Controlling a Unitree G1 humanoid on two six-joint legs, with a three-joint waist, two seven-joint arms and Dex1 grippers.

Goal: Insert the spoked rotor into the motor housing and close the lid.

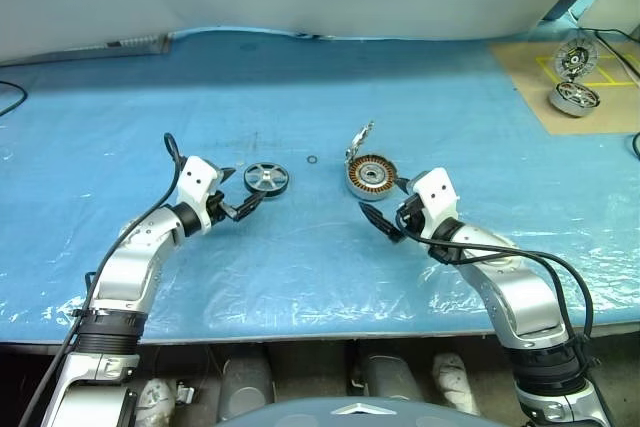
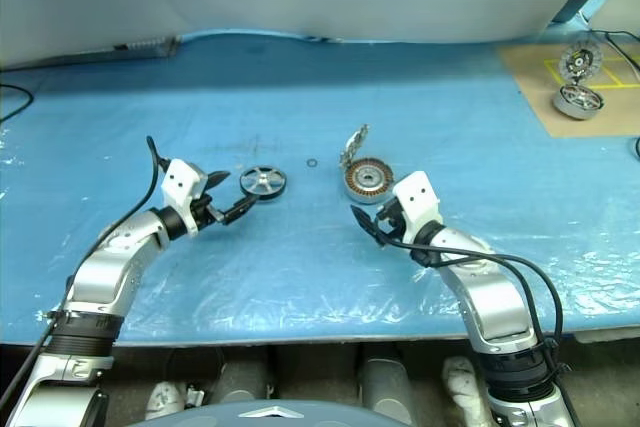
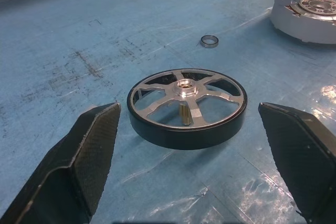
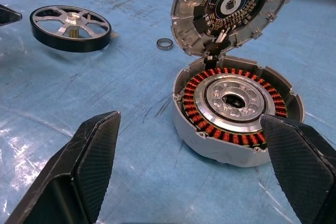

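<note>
Two end effectors are in position, and neither holds anything. The left end effector [image 3: 189,145] stands spread wide, its fingers either side of the spoked rotor [image 1: 266,178] without touching it. The rotor lies flat on the blue-covered counter [image 1: 300,267], hub up, well apart from the motor housing [image 1: 372,176]. The right end effector [image 4: 199,166] is likewise spread, near the housing but not closed on it. The housing sits upright on the counter, its copper windings and dark centre bore exposed. The lid [image 1: 359,141] stands tilted open on the housing's far rim, its inner face showing. A small loose ring [image 1: 312,160] lies between rotor and housing.

Assessment: no step is complete. The rotor is not yet grasped, lifted or seated, and the lid remains open. Outstanding: pinch the rotor, carry it to the housing, seat it over the windings, then fold the lid down.
</note>
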